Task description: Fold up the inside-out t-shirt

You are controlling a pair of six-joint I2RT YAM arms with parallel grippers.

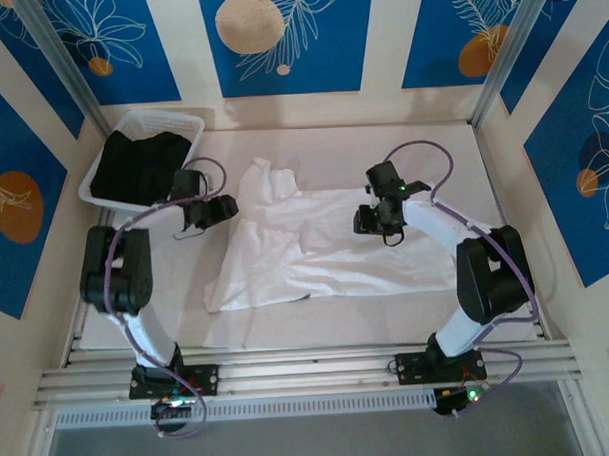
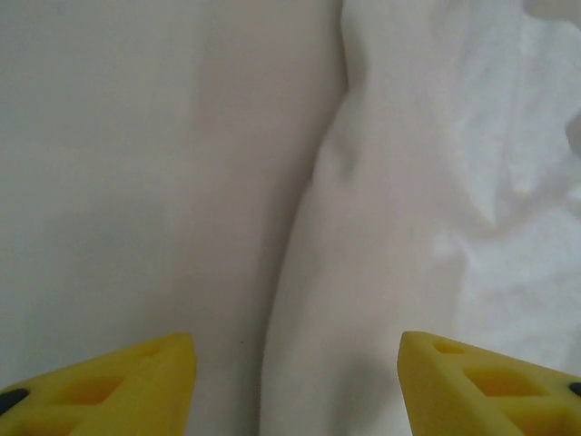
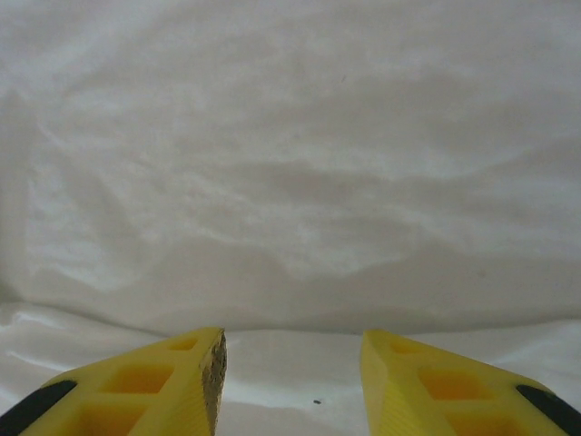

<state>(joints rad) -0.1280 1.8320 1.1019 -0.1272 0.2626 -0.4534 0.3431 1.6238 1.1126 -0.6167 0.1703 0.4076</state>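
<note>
— Left gripper (image 1: 220, 211) (image 2: 295, 350)?
— Spread wide, pinching nothing. Just ahead and to its right, the edge of the inside-out t-shirt (image 1: 285, 251) (image 2: 436, 227); bare table (image 1: 332, 147) to its left.
— Right gripper (image 1: 370, 222) (image 3: 292, 341)?
— Spread too, empty. Rumpled white shirt (image 3: 290, 182) straight ahead and under the fingers (image 3: 182, 372).

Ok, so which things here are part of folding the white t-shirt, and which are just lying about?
Part of the job:
- white t-shirt, lying rumpled between the arms
- left gripper, open
- right gripper, open

Just lying about:
- white basket, far left corner
- black garment, inside the basket
</note>
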